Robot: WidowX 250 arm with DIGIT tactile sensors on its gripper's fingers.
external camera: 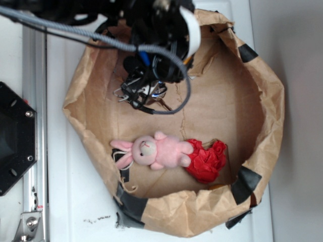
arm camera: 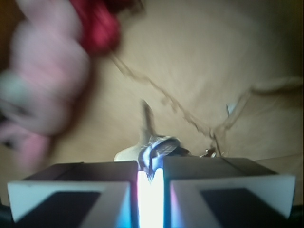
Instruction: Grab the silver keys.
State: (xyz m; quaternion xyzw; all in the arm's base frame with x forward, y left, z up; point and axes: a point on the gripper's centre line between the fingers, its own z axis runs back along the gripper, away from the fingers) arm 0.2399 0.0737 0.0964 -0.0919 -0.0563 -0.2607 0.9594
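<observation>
A pink plush bunny (external camera: pixel 151 152) is seen at six o'clock inside the brown paper bag (external camera: pixel 272 121), touching a red cloth (external camera: pixel 208 160).

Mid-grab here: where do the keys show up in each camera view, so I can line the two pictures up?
Exterior: the keys lie in the upper left of the paper bag, partly hidden under the claw.
Wrist: the keys sit bottom centre, nipped in the narrow gap between the claw fingers.
Shared landmark: the pink bunny, lower centre in exterior, blurred at far left in wrist.
</observation>
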